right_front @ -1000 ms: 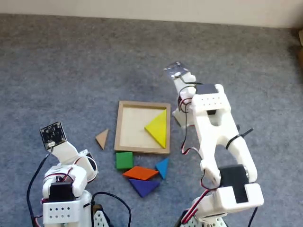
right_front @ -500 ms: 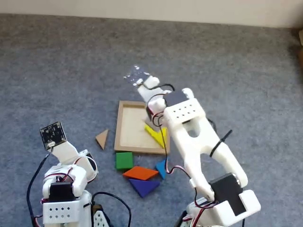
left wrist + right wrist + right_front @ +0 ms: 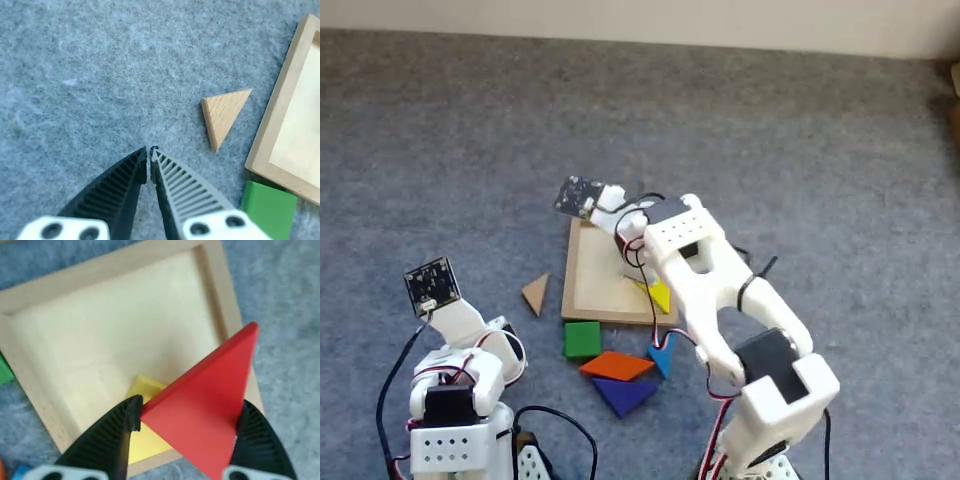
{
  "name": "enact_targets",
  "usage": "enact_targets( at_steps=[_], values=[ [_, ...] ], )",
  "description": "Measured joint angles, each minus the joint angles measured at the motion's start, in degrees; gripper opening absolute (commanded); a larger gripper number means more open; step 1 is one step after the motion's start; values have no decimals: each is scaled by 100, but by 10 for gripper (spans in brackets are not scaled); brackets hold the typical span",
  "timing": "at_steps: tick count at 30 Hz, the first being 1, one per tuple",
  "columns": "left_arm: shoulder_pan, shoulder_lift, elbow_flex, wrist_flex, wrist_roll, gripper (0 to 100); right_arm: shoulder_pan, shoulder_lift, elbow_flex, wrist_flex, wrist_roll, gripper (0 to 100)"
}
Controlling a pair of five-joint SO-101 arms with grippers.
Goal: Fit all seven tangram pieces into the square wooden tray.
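My right gripper (image 3: 189,409) grips a red triangle (image 3: 210,390) over the tray (image 3: 592,278) at the centre of the high view. My arm covers most of the yellow triangle (image 3: 660,296) inside. My left gripper (image 3: 150,151), lower left, is closed on nothing above the carpet (image 3: 470,150). A wooden triangle (image 3: 535,293) lies left of the tray. Below it lie a green square (image 3: 582,339), an orange parallelogram (image 3: 617,366), a blue triangle (image 3: 663,353) and a purple triangle (image 3: 623,395).

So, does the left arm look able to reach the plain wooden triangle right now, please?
Probably yes: the wooden triangle lies on bare carpet just ahead of the left gripper, clear of the tray, with nothing between them; its shut jaws would need opening first.
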Motion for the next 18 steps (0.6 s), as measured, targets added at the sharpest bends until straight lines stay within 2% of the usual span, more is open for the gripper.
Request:
enact_targets(
  at_steps=[18],
  values=[
    [0, 0, 0, 0, 0, 43, -431, 35, -9, 0, 18, 224]
  ],
)
